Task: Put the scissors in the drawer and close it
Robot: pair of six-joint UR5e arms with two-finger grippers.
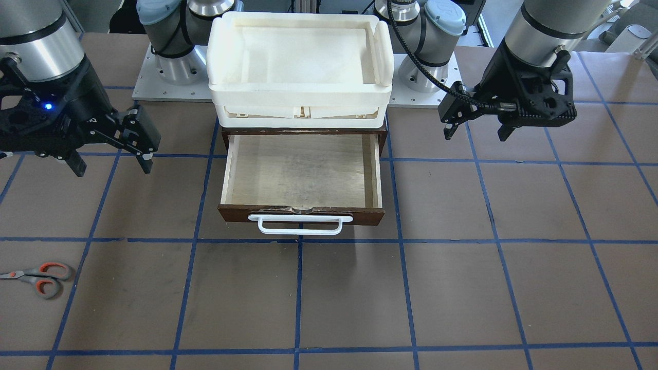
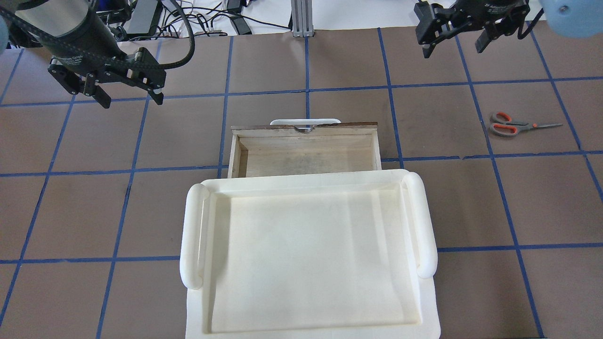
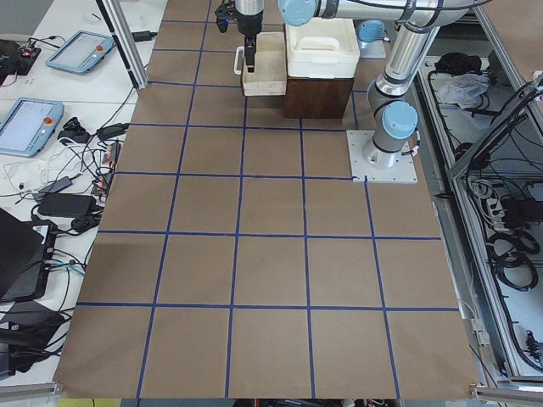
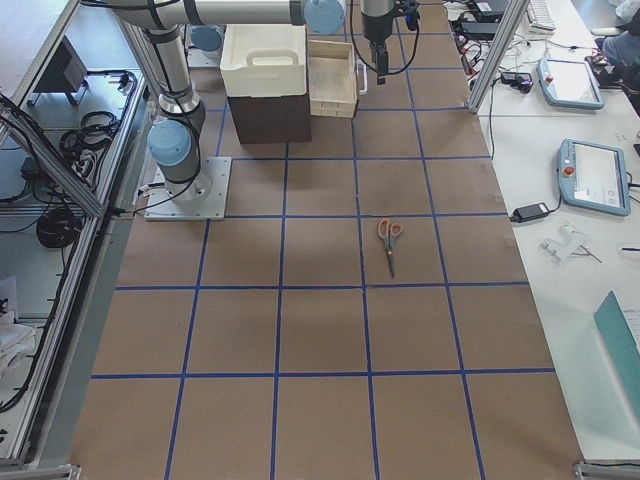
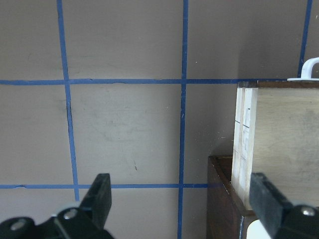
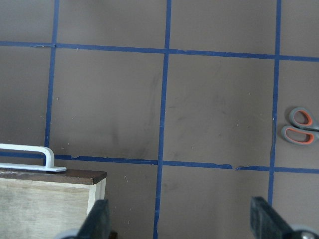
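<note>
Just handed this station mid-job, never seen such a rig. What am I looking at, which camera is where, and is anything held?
Two robot arms stand at a brown table taped into blue squares. Each ends in a two-finger gripper; the left gripper and right gripper are both open and hold nothing. One camera looks down from behind the robot, one faces it from across the table (sides swap there), two look along the table from its ends, and one rides on each wrist. At mid-table a wooden drawer stands open and looks empty; a white tray sits above its rear. The scissors lie flat on the table on the robot's right, apart from the drawer.
</note>
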